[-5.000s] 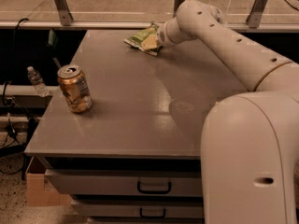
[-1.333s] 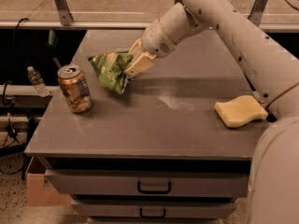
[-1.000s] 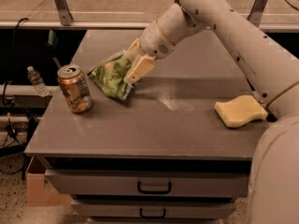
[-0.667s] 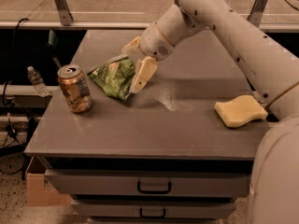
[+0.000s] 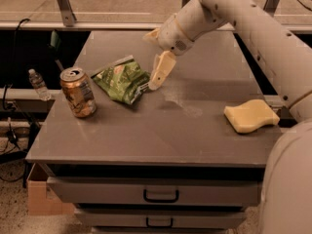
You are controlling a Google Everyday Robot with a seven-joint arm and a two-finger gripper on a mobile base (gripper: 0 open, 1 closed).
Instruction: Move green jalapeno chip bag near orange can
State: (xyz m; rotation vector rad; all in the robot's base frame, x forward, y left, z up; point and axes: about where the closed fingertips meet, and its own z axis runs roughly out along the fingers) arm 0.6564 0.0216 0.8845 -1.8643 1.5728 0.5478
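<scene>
- Your pincer (image 5: 157, 52) is spread wide, holding nothing, just right of the green jalapeno chip bag (image 5: 122, 79).
- Bag lies on the tabletop (image 5: 161, 130), just beside the orange can (image 5: 78, 92).
- Lower finger (image 5: 159, 72) looks close to the foil; retreating carelessly could drag it away.

Green bag (image 5: 122, 82) beside orange can (image 5: 78, 92), gripper (image 5: 152, 60) adjacent

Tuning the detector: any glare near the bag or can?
Camera view: warm, dim cast; pale glare streak on the table right of the green jalapeno chip bag; the orange can stands clear of it; the gripper, open, hangs just right of the bag.
</scene>
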